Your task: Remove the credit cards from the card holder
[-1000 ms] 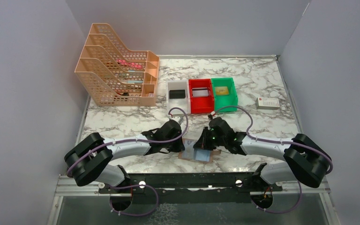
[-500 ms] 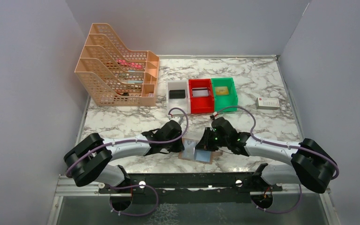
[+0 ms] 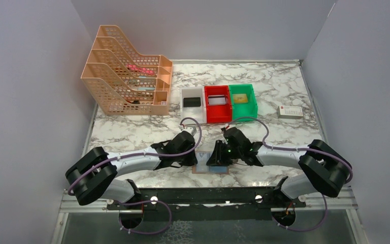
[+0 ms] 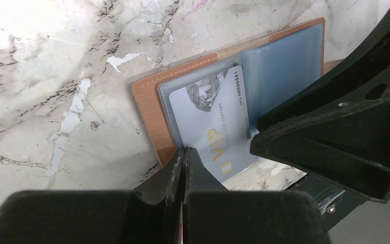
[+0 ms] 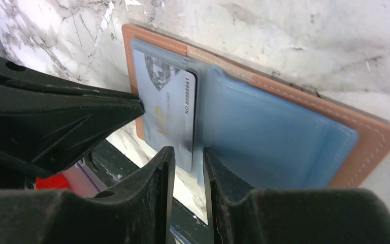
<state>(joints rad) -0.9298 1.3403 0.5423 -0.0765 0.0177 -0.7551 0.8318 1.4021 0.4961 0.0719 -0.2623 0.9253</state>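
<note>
The card holder [image 4: 150,101] lies spread open on the marble close to the table's front edge, tan outside with pale blue panels [image 5: 269,137]; in the top view it [image 3: 210,170] shows between the two arms. One pale grey credit card [image 4: 216,117] marked VIP sticks partway out of one panel's pocket [image 5: 165,109]. My left gripper [image 4: 184,151] is shut, nothing between its fingers, its tip at that card's near corner by the tan edge. My right gripper [image 5: 188,151] is open by a narrow gap, and the card's long edge runs into that gap.
White bin [image 3: 192,95] with a black flat item, red bin [image 3: 217,116] and green bin [image 3: 242,109] stand in a row at mid-table. A small white box [image 3: 290,112] lies right of them. A peach file rack [image 3: 127,76] fills the back left. The black rail [image 3: 208,195] runs just below the holder.
My right gripper's jaws have parted and it has slid slightly left over the holder. The left gripper has stayed shut. The holder looks to lie flatter.
</note>
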